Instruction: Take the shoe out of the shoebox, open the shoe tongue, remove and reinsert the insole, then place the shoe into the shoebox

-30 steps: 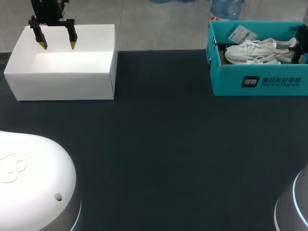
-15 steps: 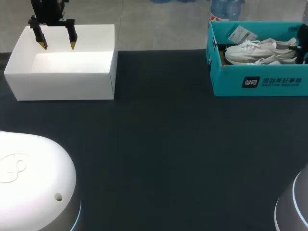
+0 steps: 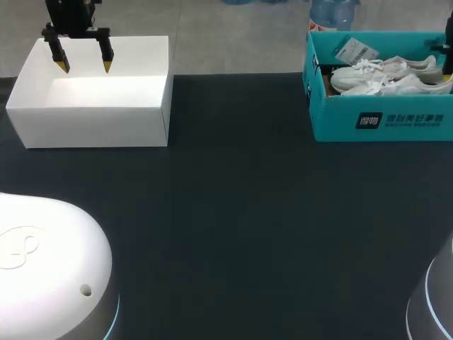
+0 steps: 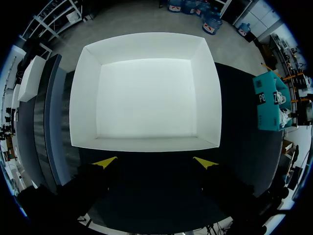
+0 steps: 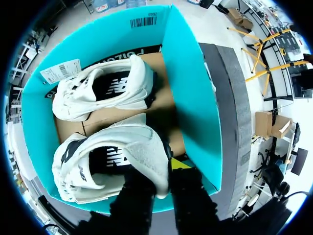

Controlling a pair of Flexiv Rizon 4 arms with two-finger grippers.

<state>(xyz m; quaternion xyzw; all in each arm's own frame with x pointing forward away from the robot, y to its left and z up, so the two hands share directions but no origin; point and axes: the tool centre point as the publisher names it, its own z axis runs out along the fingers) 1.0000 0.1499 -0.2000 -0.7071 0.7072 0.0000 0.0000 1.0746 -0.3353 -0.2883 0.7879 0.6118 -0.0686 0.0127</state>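
Lifted at the heel since a second ago, the nearer white shoe [image 5: 112, 161] is gripped by the right fingers [image 5: 180, 165] inside the teal shoebox [image 5: 190, 98], beside the second shoe [image 5: 102, 88]. The left fingers [image 4: 105, 162] are held open above the white box [image 4: 83, 98] on the dark surface [image 3: 233, 212].

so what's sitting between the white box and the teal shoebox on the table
Nothing: the head view shows only bare dark table between the white box and the teal shoebox.
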